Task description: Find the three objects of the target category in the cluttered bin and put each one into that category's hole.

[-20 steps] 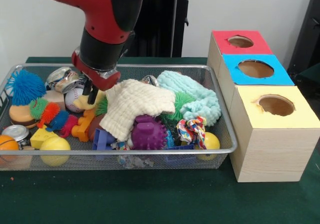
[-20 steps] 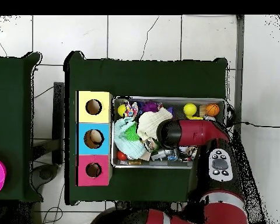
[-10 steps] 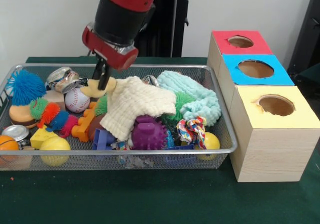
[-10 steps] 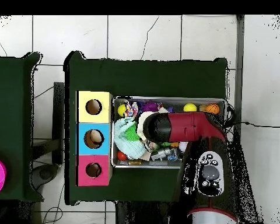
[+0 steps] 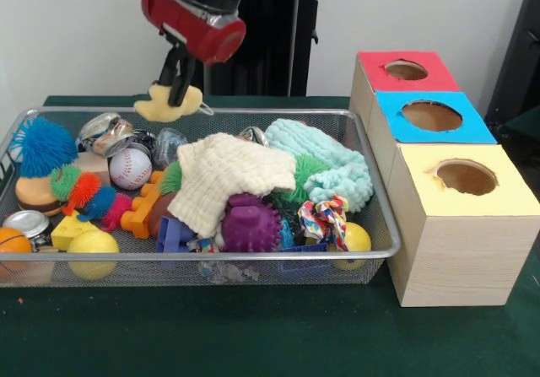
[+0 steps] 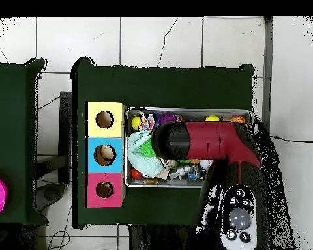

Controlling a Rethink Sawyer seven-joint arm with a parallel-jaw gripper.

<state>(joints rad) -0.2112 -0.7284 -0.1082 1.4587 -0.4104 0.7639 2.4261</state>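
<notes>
My gripper (image 5: 179, 90) hangs above the far rim of the wire bin (image 5: 211, 255), shut on a flat pale yellow toy (image 5: 167, 107) that dangles clear of the clutter. Below it lie a baseball (image 5: 130, 168), a crushed can (image 5: 105, 131) and a cream knitted cloth (image 5: 228, 175). To the right stand the three boxes with holes: red (image 5: 405, 69), blue (image 5: 432, 115) and yellow (image 5: 466, 177). In the overhead view the red arm (image 6: 205, 140) covers the middle of the bin and hides the gripper; the yellow box (image 6: 105, 119), blue box (image 6: 105, 154) and red box (image 6: 105, 189) lie left of the bin.
The bin also holds a mint cloth (image 5: 325, 162), a purple spiky ball (image 5: 251, 225), a blue fuzzy ball (image 5: 42, 145), a yellow ball (image 5: 93, 250), a small orange (image 5: 13, 242) basketball and several plastic blocks. Green cloth covers the table (image 5: 253, 335).
The gripper has risen out of the bin with the yellow toy in it, from among the clutter to above the far rim. The arm has swung left in the overhead view.
</notes>
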